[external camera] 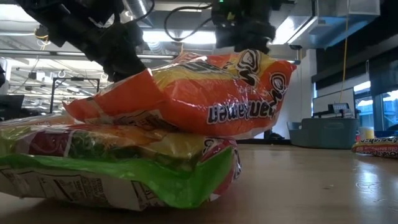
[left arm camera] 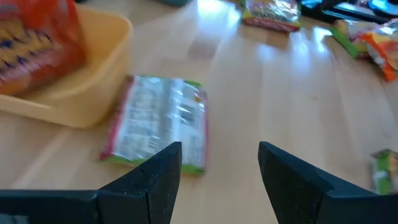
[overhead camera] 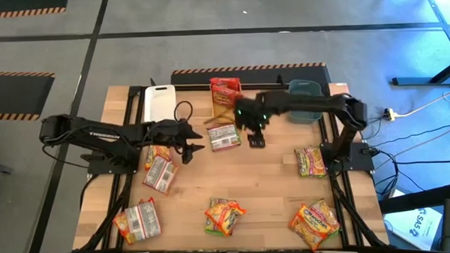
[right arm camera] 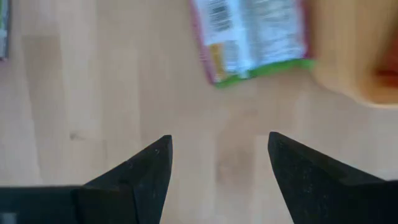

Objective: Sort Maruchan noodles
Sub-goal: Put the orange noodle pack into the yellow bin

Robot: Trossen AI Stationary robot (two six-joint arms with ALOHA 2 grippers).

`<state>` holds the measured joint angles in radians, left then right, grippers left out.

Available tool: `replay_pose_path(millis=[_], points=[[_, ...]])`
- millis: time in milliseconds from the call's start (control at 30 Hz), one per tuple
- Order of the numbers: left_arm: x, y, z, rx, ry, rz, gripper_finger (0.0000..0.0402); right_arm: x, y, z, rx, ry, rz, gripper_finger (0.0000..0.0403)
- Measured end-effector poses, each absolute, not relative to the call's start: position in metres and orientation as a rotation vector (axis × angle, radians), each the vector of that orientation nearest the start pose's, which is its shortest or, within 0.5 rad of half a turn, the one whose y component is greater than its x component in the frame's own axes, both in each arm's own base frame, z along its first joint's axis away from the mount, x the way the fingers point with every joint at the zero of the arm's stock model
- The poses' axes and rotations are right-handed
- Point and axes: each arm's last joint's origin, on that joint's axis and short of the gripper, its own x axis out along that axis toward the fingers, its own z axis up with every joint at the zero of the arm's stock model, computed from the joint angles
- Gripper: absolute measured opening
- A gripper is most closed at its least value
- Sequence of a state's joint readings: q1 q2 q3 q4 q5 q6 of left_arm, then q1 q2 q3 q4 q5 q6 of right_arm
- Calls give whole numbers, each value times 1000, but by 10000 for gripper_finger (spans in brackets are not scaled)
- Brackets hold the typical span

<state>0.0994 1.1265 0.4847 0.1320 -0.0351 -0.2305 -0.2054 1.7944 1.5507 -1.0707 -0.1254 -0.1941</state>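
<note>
Early going in the sort: the orange bin [overhead camera: 225,96] at the far edge of the worktop [overhead camera: 272,185] holds at least one red packet [overhead camera: 225,87], while most of the Maruchan noodles lie loose, a face-down packet [overhead camera: 224,137] just in front of that bin, two more [overhead camera: 160,168] by the left arm, and others [overhead camera: 224,215] strung along the near edge. The white bin [overhead camera: 159,102] and the grey-blue bin [overhead camera: 305,111] look unfilled from above (hard to be sure). Both grippers are empty with fingers spread: the left gripper [left arm camera: 219,177] just left of the face-down packet [left arm camera: 157,124], the right gripper [right arm camera: 219,174] just right of it, above bare wood. The wrist views show those fingers parted most clearly; only the low view shows a stacked pair up close, an orange packet [external camera: 186,93] lying on a green-edged one [external camera: 118,168].
</note>
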Motion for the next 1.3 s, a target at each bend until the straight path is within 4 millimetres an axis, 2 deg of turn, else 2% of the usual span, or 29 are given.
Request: replay_pose_path(millis=[133, 267, 400, 567, 800, 1033, 1300], points=[[230, 8, 189, -261, 507, 136, 207, 331, -41, 237, 67, 1213, 56, 250], [238, -4, 184, -289, 488, 92, 207, 305, -16, 217, 135, 1150, 38, 250], [245, -13, 178, -305, 478, 64, 207, 281, 4, 207, 197, 1102, 4, 250], [251, -22, 166, -347, 504, 47, 207, 262, 19, 203, 223, 1024, -41, 250], [260, -47, 151, -388, 483, 25, 207, 256, 38, 201, 253, 1014, -10, 250], [262, -68, 140, -449, 485, 2, 207, 259, 69, 207, 195, 902, 23, 250], [267, -107, 157, -407, 534, -54, 207, 266, 95, 213, 163, 736, 49, 250]])
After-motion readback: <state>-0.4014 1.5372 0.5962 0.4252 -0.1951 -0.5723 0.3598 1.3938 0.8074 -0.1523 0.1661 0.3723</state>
